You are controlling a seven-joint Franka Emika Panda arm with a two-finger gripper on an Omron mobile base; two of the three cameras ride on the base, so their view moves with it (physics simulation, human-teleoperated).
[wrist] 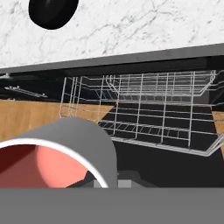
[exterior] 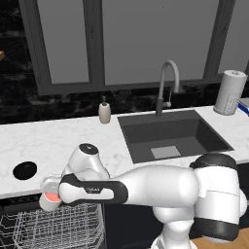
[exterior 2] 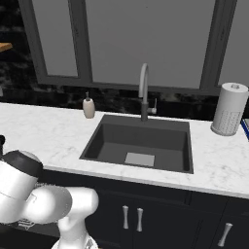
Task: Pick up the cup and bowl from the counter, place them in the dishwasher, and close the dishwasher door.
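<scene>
- Holding the cup (wrist: 57,153) in our closed gripper (exterior: 48,197), seemingly above the dishwasher (exterior: 53,226) wire racks (wrist: 144,109).
- We see the bowl (exterior: 25,169) resting on the counter (exterior: 58,141).

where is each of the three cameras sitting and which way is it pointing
Left base view: behind the arm on its left, looking forward and down over the counter, sink and bowl; the arm reaches left, the cup at its hand over the dishwasher rack.
Right base view: behind on the right, facing the sink and counter; the arm sits lower left.
Hand view: on the hand, looking past the cup into the dishwasher; bowl at top.
Shared: both base views show the faucet, soap dispenser and paper towel roll.
</scene>
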